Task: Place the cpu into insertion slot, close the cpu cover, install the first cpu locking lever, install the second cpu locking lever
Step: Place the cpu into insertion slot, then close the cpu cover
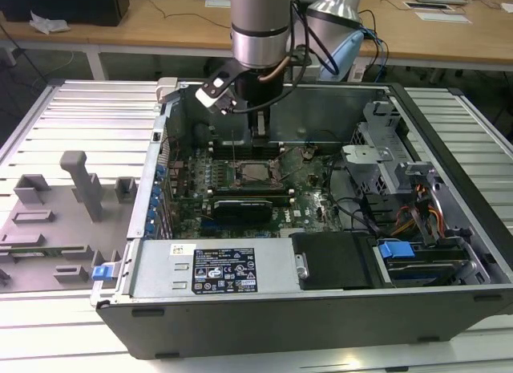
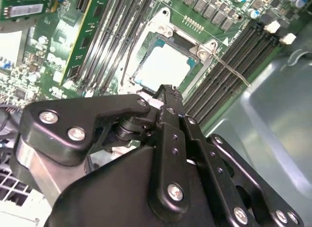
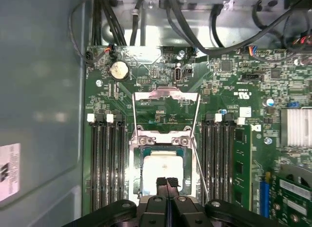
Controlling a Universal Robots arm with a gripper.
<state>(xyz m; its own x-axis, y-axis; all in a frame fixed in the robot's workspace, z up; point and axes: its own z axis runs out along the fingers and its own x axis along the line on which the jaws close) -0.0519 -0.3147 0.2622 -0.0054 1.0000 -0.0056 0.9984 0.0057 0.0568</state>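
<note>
**Closed fingers hanging over the seated chip**

Nearest the lens in both wrist views, the black, bolted linkage gripper (image 3: 165,180) is looming large. Its two narrow fingers (image 3: 160,184) are pressing tip to tip and gripping nothing. They are hovering just over one edge of the cpu (image 3: 163,169), a small flat square chip with a pale metal top; whether they are touching it cannot be told.

The chip is lying flat inside the insertion slot (image 2: 191,62), the square socket set into the green circuit board (image 3: 219,85) between banks of long black memory slots (image 3: 105,163).

The cpu cover (image 3: 165,95), a thin silver frame plate with a large square window, is standing swung open beyond the socket, with green board showing through its window. One thin silver wire lever (image 3: 199,168) is running alongside the socket, unlatched and angled away.

In the exterior view, the silver arm (image 1: 258,28) is reaching down from the upper middle of the frame into the open grey computer case (image 1: 280,329), which is resting on a ribbed metal desk (image 1: 80,108). The chip is sitting at the frame's centre.
</note>
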